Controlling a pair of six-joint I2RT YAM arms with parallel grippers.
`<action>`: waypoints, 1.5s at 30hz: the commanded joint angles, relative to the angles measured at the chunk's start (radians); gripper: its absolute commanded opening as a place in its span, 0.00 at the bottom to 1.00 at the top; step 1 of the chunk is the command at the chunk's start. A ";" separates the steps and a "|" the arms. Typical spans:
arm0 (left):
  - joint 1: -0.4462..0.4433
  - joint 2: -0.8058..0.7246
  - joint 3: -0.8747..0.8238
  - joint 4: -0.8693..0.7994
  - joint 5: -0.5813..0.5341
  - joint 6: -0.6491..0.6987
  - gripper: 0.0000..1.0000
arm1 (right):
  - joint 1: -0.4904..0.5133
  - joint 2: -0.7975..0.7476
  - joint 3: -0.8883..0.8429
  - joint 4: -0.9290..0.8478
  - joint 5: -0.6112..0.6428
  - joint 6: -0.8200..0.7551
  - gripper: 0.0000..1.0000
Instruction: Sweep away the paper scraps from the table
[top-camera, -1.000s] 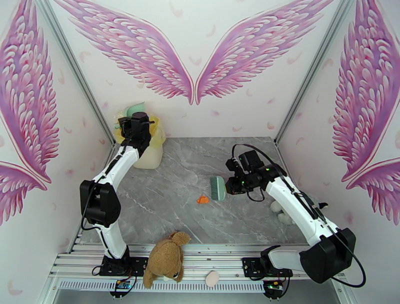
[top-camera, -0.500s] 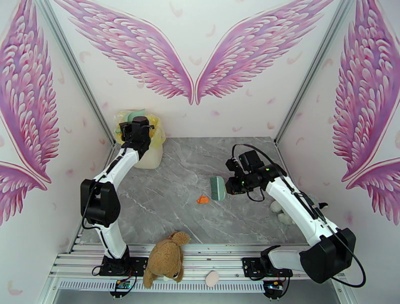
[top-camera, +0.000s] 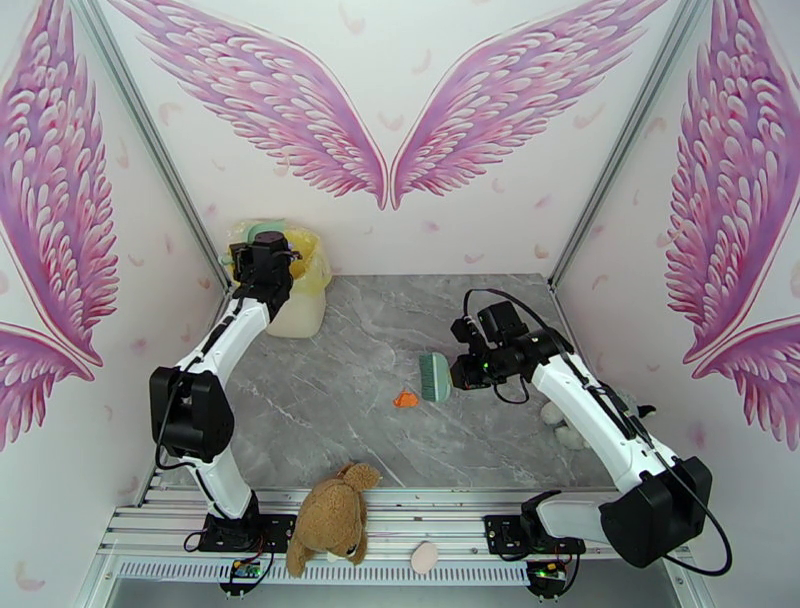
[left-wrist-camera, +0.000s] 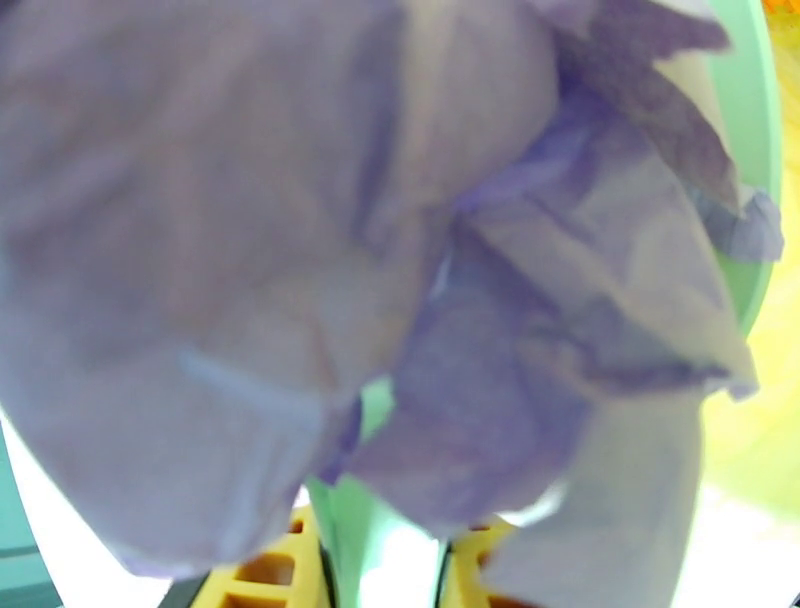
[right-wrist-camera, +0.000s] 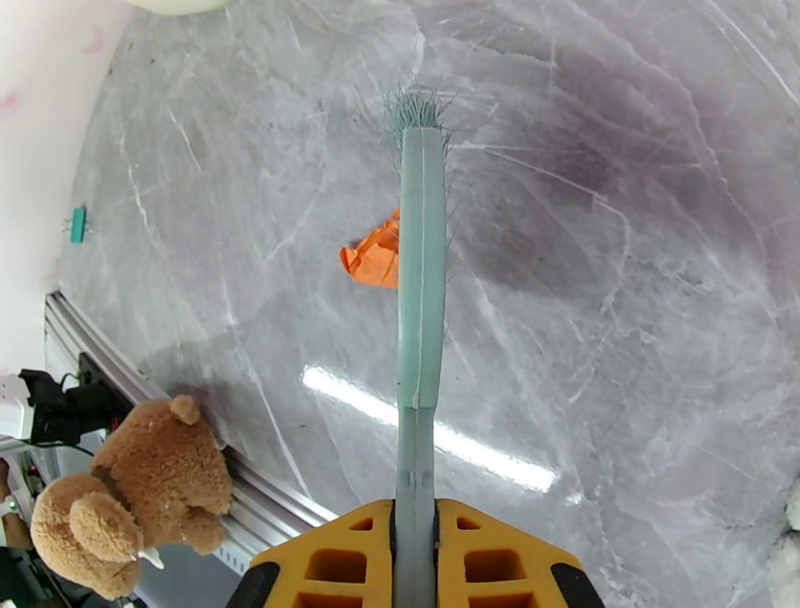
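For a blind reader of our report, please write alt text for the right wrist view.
The right gripper holds a mint-green brush by its handle over the marble table. An orange paper scrap lies left of the brush; a brown plush toy sits lower left.

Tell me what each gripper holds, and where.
Right gripper: green brush, by its handle end. Left gripper: green dustpan carrying purple scraps, by its handle.
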 joint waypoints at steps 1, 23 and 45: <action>-0.002 -0.044 0.003 0.009 0.033 0.041 0.07 | 0.002 -0.033 -0.015 0.019 -0.018 0.001 0.00; -0.015 0.006 0.034 -0.007 0.051 0.057 0.11 | 0.013 -0.062 -0.044 0.034 -0.027 0.004 0.00; 0.044 -0.072 0.144 -0.031 0.010 -0.067 0.04 | 0.014 -0.039 -0.031 0.023 -0.023 0.005 0.00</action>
